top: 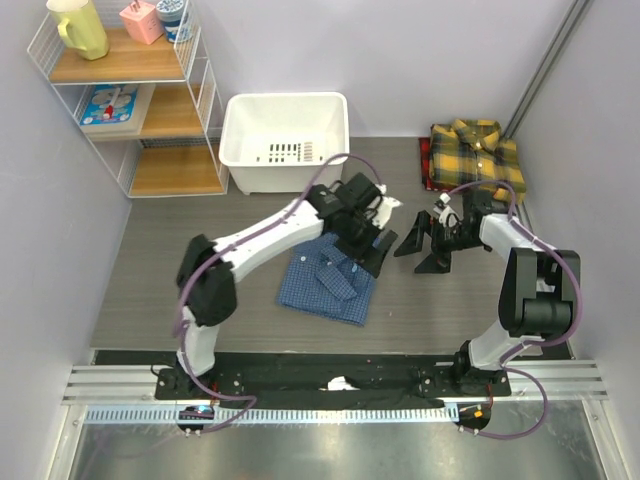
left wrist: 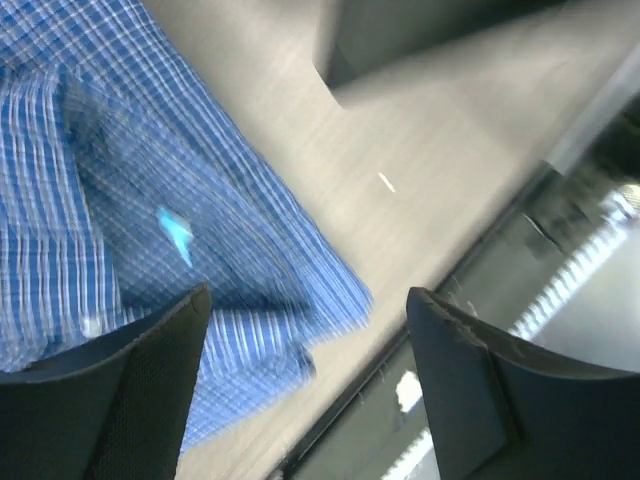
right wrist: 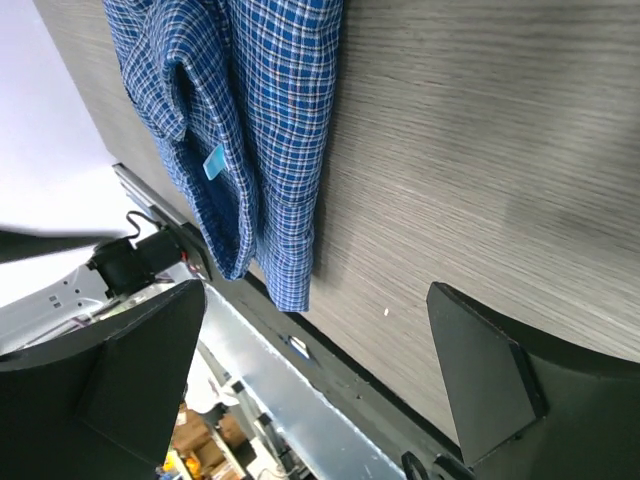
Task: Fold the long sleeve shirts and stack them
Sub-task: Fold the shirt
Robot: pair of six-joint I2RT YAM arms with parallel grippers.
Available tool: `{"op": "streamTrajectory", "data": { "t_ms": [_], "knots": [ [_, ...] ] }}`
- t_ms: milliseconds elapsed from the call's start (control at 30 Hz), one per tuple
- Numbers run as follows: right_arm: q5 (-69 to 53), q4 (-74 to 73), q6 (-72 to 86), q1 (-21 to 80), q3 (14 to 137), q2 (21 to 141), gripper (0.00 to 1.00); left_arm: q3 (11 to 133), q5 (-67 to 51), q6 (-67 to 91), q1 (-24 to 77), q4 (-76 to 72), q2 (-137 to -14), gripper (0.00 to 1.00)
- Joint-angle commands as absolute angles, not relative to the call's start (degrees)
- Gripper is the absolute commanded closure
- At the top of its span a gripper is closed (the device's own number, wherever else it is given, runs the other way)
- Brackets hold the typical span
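At mid-table, nearer the front edge: the blue shirt [top: 328,282], folded into a compact rectangle, set slightly askew. Over its far right corner, the left gripper [top: 378,250], fingers spread wide, holding nothing. Just right of that, off the cloth, the right gripper [top: 424,252], spread fully, likewise empty. In the far right corner of the table [top: 160,260]: the yellow plaid shirt [top: 478,150], folded. Probably calls for carrying blue far-right onto plaid; left arm nearer the blue, right arm nearer the plaid.

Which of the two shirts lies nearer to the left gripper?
The blue checked shirt, close by the left gripper; the yellow plaid shirt lies away at the far right.
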State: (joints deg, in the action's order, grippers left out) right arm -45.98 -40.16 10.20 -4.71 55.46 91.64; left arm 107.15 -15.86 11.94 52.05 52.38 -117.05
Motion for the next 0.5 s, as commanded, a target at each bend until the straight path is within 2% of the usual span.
{"op": "streamTrajectory", "data": {
  "t_ms": [0, 67, 200, 467],
  "knots": [
    [-49.7, -36.0, 15.4, -4.7, 52.0, 89.5, 0.02, 97.2, -26.4, 6.6, 44.8, 48.6, -102.2, 0.32],
    [-49.7, -30.7, 18.9, -3.3, 50.6, 89.6, 0.05, 94.1, -28.4, 3.2, 39.3, 50.0, -99.3, 0.44],
    [-48.9, -23.8, 22.8, 2.1, 51.6, 92.9, 0.16, 90.3, -30.9, -2.2, 31.3, 54.0, -97.9, 0.56],
    [-45.9, -17.7, 28.6, 10.9, 53.4, 100.6, 0.20, 81.5, -28.7, -1.3, 26.2, 50.4, -92.1, 0.52]
  ]
}}
